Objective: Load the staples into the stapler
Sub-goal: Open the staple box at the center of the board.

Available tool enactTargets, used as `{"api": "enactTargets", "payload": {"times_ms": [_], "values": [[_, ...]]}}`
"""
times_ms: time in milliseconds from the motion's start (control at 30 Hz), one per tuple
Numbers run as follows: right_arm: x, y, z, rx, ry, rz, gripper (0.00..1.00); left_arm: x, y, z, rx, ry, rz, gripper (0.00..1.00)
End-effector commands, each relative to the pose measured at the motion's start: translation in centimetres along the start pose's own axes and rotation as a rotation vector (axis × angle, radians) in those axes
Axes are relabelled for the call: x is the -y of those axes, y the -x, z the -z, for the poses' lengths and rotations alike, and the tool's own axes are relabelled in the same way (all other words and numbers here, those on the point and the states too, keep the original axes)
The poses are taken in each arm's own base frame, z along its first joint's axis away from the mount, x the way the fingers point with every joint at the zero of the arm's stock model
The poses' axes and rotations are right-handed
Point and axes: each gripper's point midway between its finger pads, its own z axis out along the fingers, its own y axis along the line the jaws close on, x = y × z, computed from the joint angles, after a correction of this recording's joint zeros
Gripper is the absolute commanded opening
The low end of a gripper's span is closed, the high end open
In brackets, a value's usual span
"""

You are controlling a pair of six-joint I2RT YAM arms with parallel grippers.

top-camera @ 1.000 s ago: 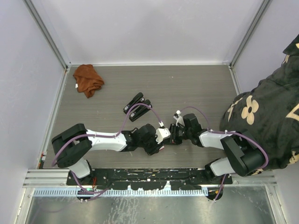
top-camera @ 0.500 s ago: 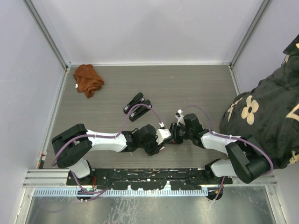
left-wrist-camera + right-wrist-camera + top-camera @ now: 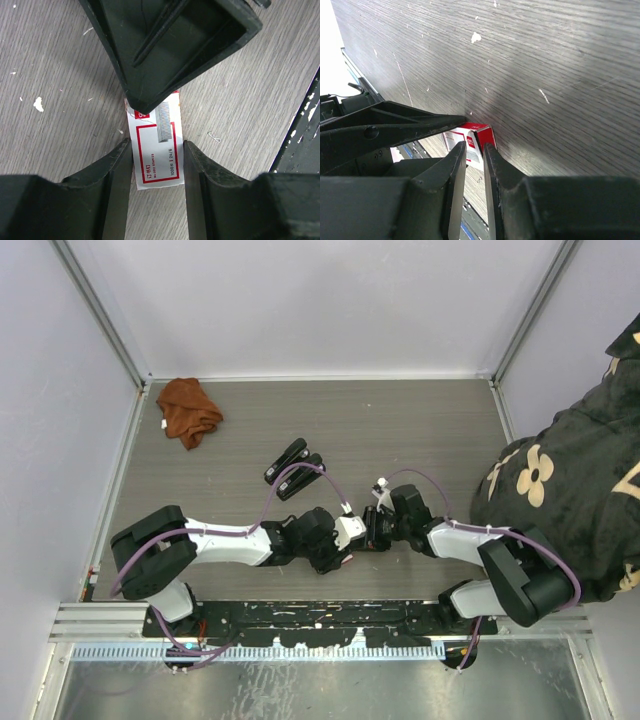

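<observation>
Opening the staple box (image 3: 156,172) seems the step in hand; it lies low-centre in the top view on the surface (image 3: 420,430). The left gripper (image 3: 158,149) jaws clasp its sides. The right gripper (image 3: 474,146) jaws stand narrow at its end, grip unclear. Next, slide the staples out squarely. The black staplers (image 3: 294,467) lie well apart, higher.

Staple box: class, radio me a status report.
Left fingers clamp staple box. Right fingers nearly shut at its end, grip unclear. Black staplers apart, untouched.

- A robot lab cell is showing here: plain pale panels (image 3: 320,300) and aluminium frame posts (image 3: 100,312) are boxing in a grey wood-grain tabletop (image 3: 420,430).
- Two cabled robot arms (image 3: 230,540) are sitting bolted to a metal rail (image 3: 100,619).
</observation>
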Motion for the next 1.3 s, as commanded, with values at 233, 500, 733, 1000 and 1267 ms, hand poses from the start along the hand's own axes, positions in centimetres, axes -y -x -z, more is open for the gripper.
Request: {"api": "enactTargets", "payload": {"times_ms": [233,500,733,1000,1267], "values": [[-0.6,-0.5,-0.5,-0.029,0.044,0.022,0.26,0.4,-0.1,0.1,-0.001,-0.005,-0.024,0.34],[-0.8,-0.7,-0.8,-0.041,0.047,0.025,0.26,0.5,-0.2,-0.1,-0.007,-0.003,-0.028,0.34],[-0.6,-1.0,-1.1,-0.053,0.043,0.022,0.26,0.4,-0.3,-0.2,-0.011,0.002,-0.030,0.35],[-0.6,-1.6,-1.4,-0.079,0.046,0.012,0.26,0.4,-0.4,-0.3,-0.018,0.002,-0.032,0.35],[-1.0,-2.0,-1.9,-0.101,0.081,-0.001,0.26,0.5,-0.6,-0.5,-0.025,0.002,-0.035,0.35]]}}
